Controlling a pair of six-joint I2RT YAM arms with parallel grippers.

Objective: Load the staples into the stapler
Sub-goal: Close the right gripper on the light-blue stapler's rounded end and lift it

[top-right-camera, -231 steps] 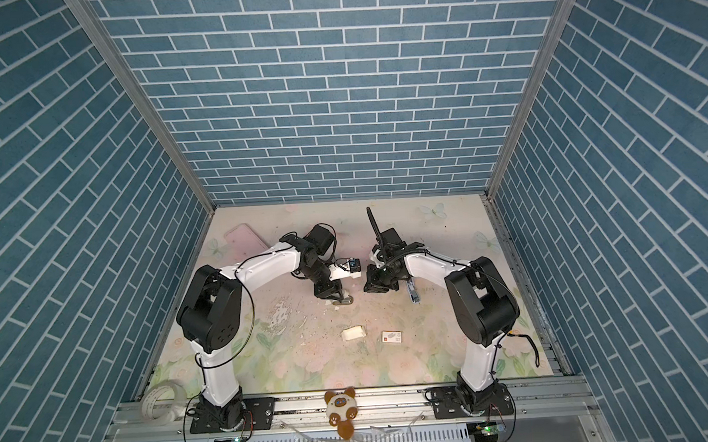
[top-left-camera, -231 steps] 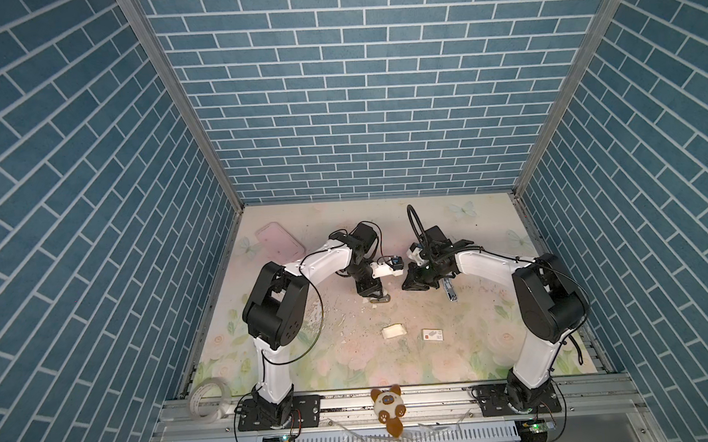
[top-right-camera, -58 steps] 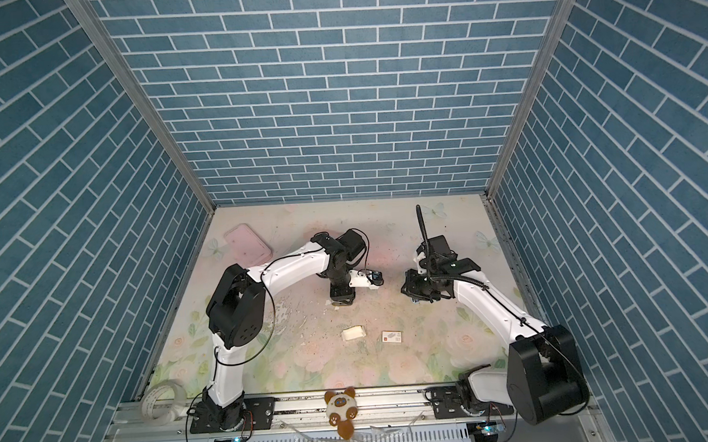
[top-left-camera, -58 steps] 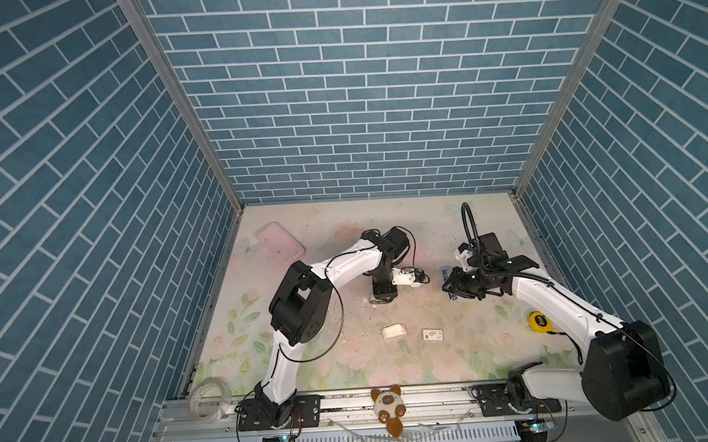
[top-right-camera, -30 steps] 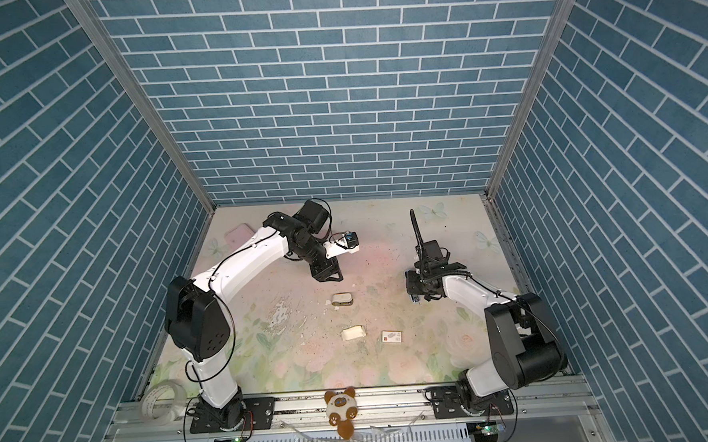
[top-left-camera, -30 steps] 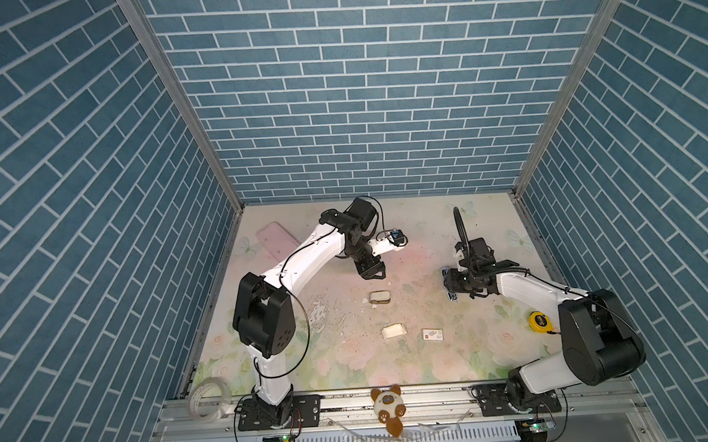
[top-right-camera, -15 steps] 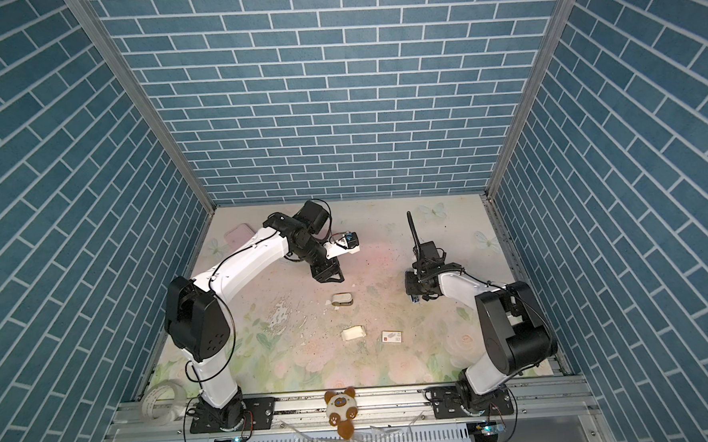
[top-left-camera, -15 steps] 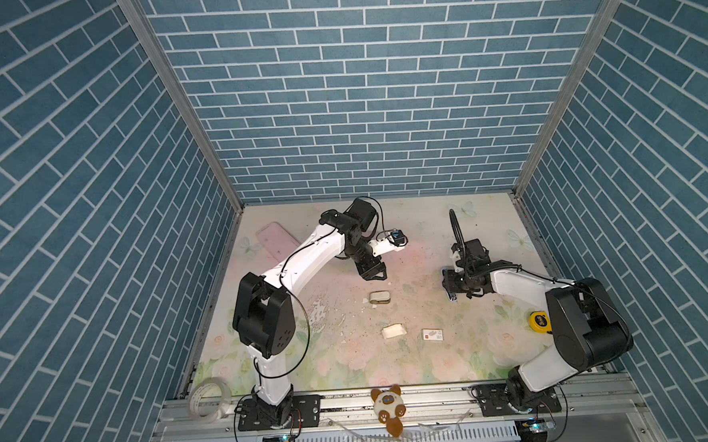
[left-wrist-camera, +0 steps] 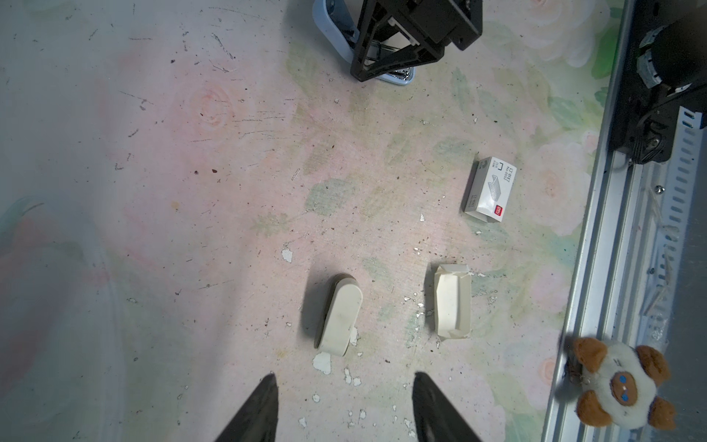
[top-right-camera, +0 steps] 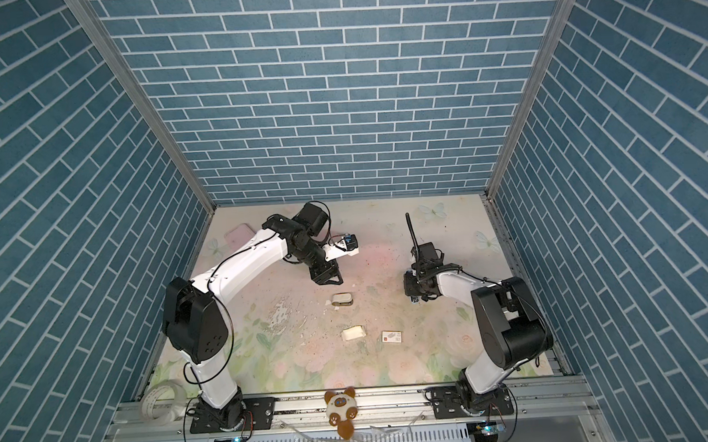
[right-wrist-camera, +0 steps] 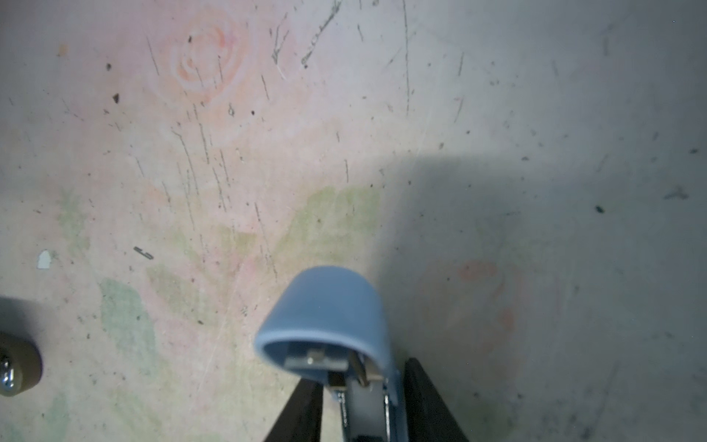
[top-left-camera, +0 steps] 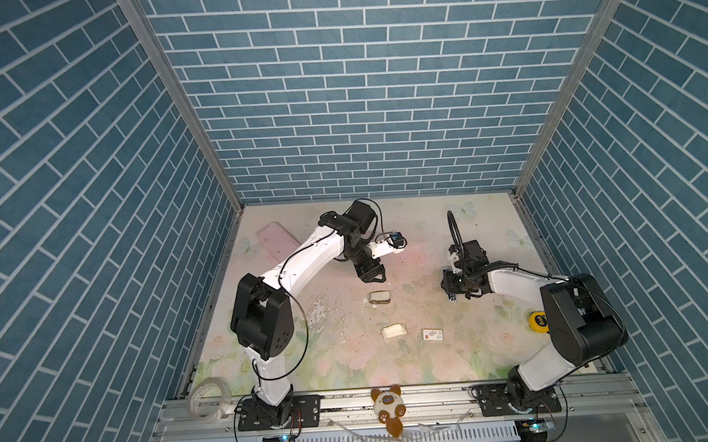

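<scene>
On the front rail sat a plush toy (top-left-camera: 389,403), and a tape roll (top-left-camera: 205,398) lay at the front-left corner. On the bench (top-left-camera: 428,234), toward the middle of the front edge, the white card tray (top-left-camera: 392,331) lay just beside its sleeve (top-left-camera: 432,335), the two apart. In the left wrist view the sleeve (left-wrist-camera: 489,189) bore a red mark at one end, a drawing of a staple strip and small print that looked like "No.0012". The rest was too small to read. A yellow tape measure (top-left-camera: 536,319) lay near the right edge.

Farther in, at mid-bench, lay a cream oblong thing (top-left-camera: 379,297) of a kind I could not tell. The left pincer (left-wrist-camera: 344,377) hung above it, its fingers spread wide with nothing between them.

Toward the right edge, the right pincer (right-wrist-camera: 359,375) was closing on the blue stapler (right-wrist-camera: 329,306), its fingers on both sides of the body but not yet gripping it, with the rounded blue top pointing away from the fingers. Whether the stapler touched the bench I could not tell. One loose staple (right-wrist-camera: 143,253) lay on the bench near it. Whether a strip sat inside the stapler could not be told.

A flat pink slab (top-left-camera: 276,244) lay at the far-left corner.
</scene>
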